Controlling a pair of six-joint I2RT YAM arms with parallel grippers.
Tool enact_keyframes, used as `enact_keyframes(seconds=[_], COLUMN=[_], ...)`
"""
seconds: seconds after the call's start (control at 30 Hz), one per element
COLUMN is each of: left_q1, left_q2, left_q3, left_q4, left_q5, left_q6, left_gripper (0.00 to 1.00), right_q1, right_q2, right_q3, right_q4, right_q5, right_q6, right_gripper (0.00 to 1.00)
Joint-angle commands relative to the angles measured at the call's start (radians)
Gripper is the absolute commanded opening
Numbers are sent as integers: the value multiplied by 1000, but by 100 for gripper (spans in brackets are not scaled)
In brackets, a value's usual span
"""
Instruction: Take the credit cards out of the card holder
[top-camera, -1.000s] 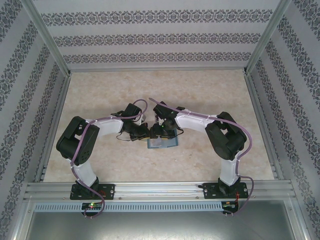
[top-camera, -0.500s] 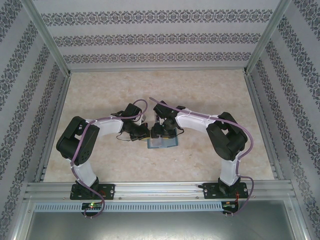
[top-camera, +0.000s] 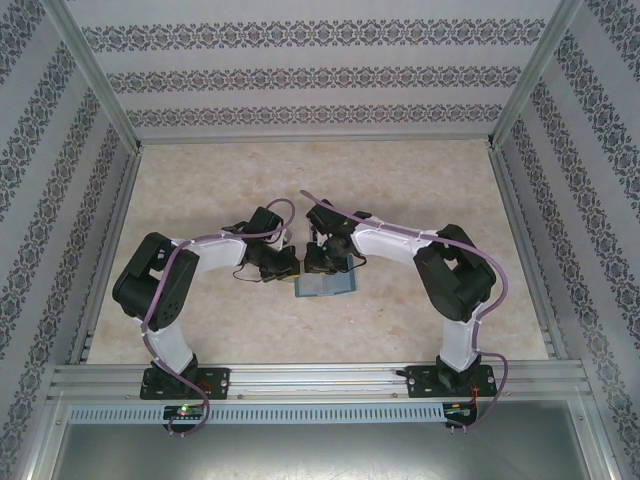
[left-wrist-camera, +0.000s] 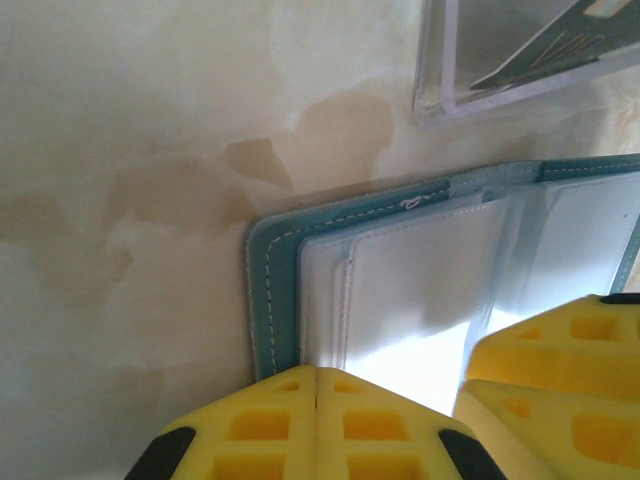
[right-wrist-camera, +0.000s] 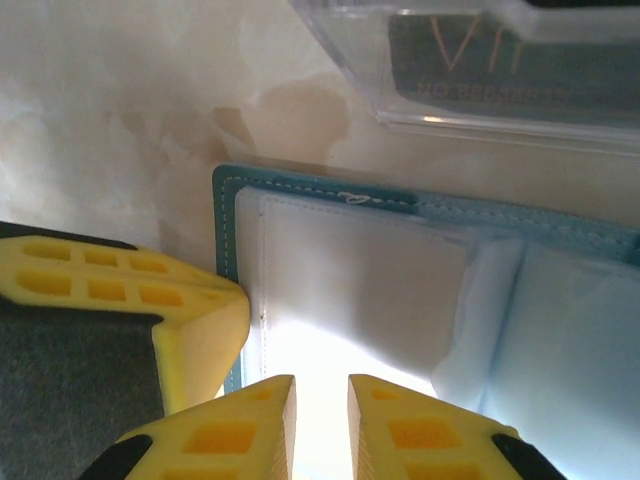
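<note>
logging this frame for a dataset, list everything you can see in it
table: 1, beige marbled, under everything
walls: 3, white with dark pattern, around the table
rail: 1, silver, near edge
holder: 1, teal, open flat mid-table
sleeves: at least 2, clear, inside the holder
clear piece: 1, transparent, just beyond the holder
card: 1, dark with pale letters, seen through the clear piece
arms: 2, black and white, based at the near edge
left gripper: 1, yellow fingers, shut, at the holder's left edge
right gripper: 1, yellow fingers, narrow gap, over the left sleeve
</note>
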Motion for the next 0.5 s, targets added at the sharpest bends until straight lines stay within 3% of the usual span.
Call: enact_keyframes(seconds=[0.0, 0.1, 0.27, 0.47], left_q1=[-11, -12, -13, -11], left_q2=[20, 19, 19, 19], left_q3=[-9, -9, -11, -12], left_q4=[-5, -5, -3, 1], left_q5=[-6, -4, -4, -1], left_q6=[2, 2, 2, 2], left_gripper=[0, 0, 0, 0], right_q1=[8, 6, 7, 6], right_q2=[41, 58, 71, 68], right_q3=[-4, -8, 2, 12], right_q4=[27, 27, -24, -93], right_q5=[-25, -26, 6, 58], right_q6=[27, 29, 2, -31], right_gripper=[23, 26, 41, 48])
